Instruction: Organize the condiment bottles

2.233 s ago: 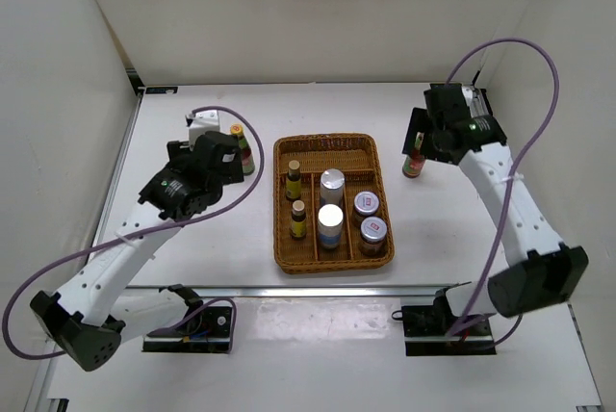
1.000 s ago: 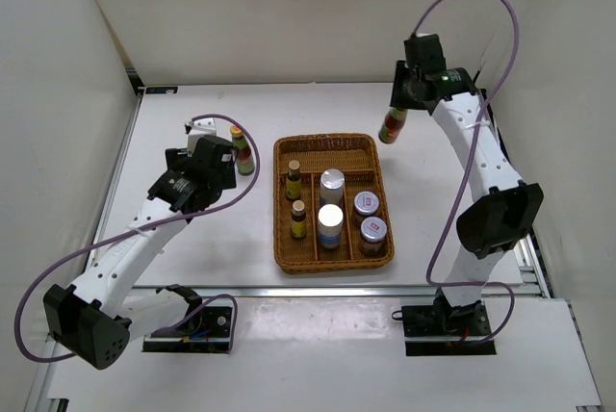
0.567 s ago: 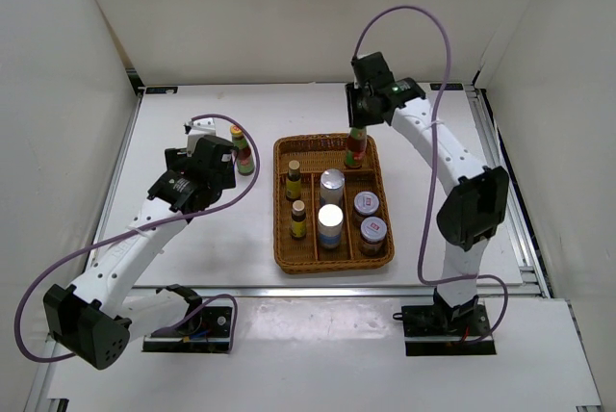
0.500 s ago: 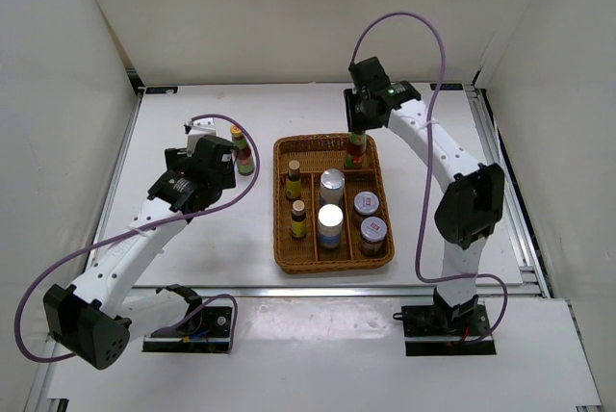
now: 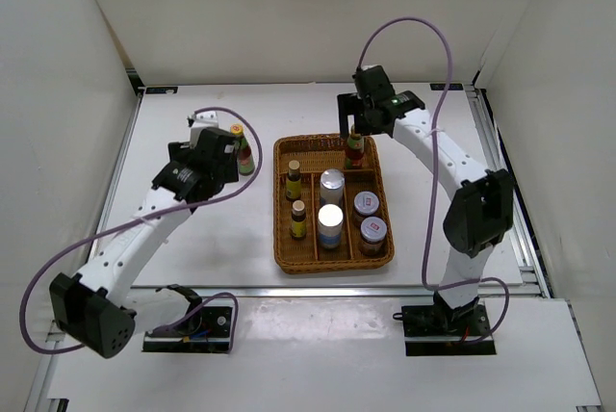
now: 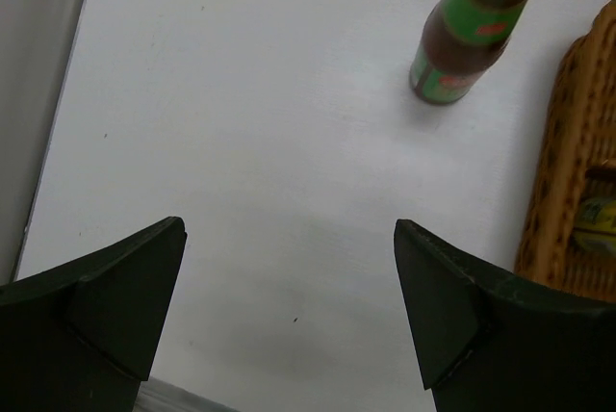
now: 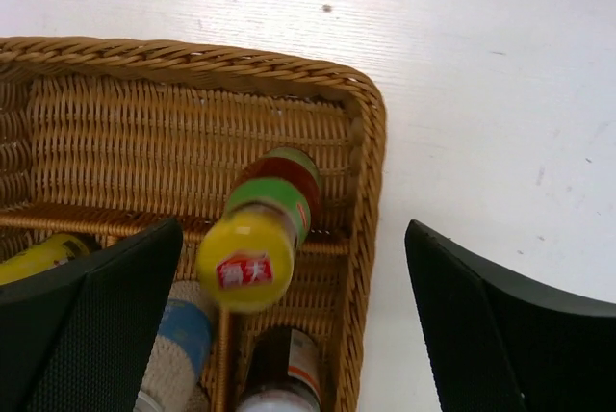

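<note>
One yellow-capped sauce bottle (image 5: 355,149) stands in the right end of the wicker tray's back compartment. My right gripper (image 5: 355,129) hovers over it, open. In the right wrist view the bottle (image 7: 252,248) stands free between the spread fingers, nearer the left one, with the gripper (image 7: 294,239) touching nothing. The other sauce bottle (image 5: 240,149) stands on the table left of the tray. My left gripper (image 5: 219,154) is open and empty just short of it, and the bottle (image 6: 472,32) shows ahead to the right of the gripper (image 6: 289,234). Two brown bottles (image 5: 295,181) and several silver-lidded jars (image 5: 332,184) stand in the tray.
The brown wicker tray (image 5: 281,244) sits mid-table, and its left rim (image 6: 568,181) shows at the right of the left wrist view. White walls close in the table at the left, back and right. The purple cables loop above both arms.
My right arm swung left with the sauce bottle from the table's right side, set it in the tray's back compartment and opened. My left gripper edged toward the other bottle.
</note>
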### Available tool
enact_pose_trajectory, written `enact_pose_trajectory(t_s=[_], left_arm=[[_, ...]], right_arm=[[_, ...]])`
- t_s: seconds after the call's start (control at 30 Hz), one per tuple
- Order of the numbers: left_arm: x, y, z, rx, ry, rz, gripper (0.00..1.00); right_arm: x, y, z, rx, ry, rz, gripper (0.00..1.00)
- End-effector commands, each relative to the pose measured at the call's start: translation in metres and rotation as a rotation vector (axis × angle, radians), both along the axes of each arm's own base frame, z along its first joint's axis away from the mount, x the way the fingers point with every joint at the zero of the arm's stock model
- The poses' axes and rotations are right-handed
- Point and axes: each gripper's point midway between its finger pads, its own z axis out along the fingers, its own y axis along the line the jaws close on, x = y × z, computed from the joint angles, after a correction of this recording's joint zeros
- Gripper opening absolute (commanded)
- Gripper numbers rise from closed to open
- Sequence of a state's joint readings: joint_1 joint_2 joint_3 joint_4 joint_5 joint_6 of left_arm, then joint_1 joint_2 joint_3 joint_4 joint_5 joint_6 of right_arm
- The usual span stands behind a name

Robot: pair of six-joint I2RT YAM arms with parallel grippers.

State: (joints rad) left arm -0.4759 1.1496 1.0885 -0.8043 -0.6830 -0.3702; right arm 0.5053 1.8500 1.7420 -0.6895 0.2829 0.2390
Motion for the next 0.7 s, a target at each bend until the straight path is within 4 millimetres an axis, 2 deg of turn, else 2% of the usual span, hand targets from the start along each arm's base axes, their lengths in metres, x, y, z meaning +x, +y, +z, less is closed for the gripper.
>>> enact_pose_trajectory(t_s=[0.0,0.03,0.07,0.1,0.13,0.17,0.2,0.27,0.3,0.33,0.53,0.67], left_arm=[[0.035,-0.022,0.028,-0.082,-0.052,-0.041,1.00],[0.044,-0.021,0.030,-0.089,-0.045,-0.038,1.00],[0.056,-0.025,0.044,-0.119,-0.068,-0.043,1.00],[0.069,-0.029,0.030,-0.153,-0.016,-0.059,1.00],[0.075,-0.037,0.028,-0.172,-0.002,-0.082,1.00],[0.085,-0.034,0.029,-0.188,-0.005,-0.072,1.00],[0.094,-0.042,0.033,-0.227,-0.013,-0.101,1.00],[0.114,-0.045,0.024,-0.260,-0.011,-0.109,1.00],[0.119,-0.054,0.023,-0.287,-0.006,-0.140,0.98],[0.124,-0.052,0.009,-0.286,0.024,-0.120,0.98],[0.138,-0.059,-0.029,-0.319,0.040,-0.133,0.98],[0.147,-0.061,-0.028,-0.327,0.008,-0.138,1.00]], right_arm=[[-0.007,-0.019,0.069,0.040,-0.161,-0.074,1.00],[-0.011,-0.023,0.076,0.042,-0.168,-0.092,1.00],[-0.018,-0.034,0.084,0.020,-0.173,-0.126,1.00],[-0.029,-0.042,0.100,0.035,-0.197,-0.140,1.00],[-0.037,-0.046,0.105,0.042,-0.209,-0.141,1.00],[-0.044,-0.050,0.110,0.049,-0.219,-0.141,1.00],[-0.058,-0.056,0.127,0.079,-0.255,-0.136,1.00],[-0.073,-0.065,0.126,0.078,-0.252,-0.136,1.00],[-0.083,-0.069,0.139,0.106,-0.285,-0.143,1.00],[-0.090,-0.073,0.139,0.103,-0.280,-0.143,1.00],[-0.114,-0.090,0.158,0.114,-0.327,-0.128,1.00],[-0.122,-0.096,0.162,0.088,-0.349,-0.101,1.00]])
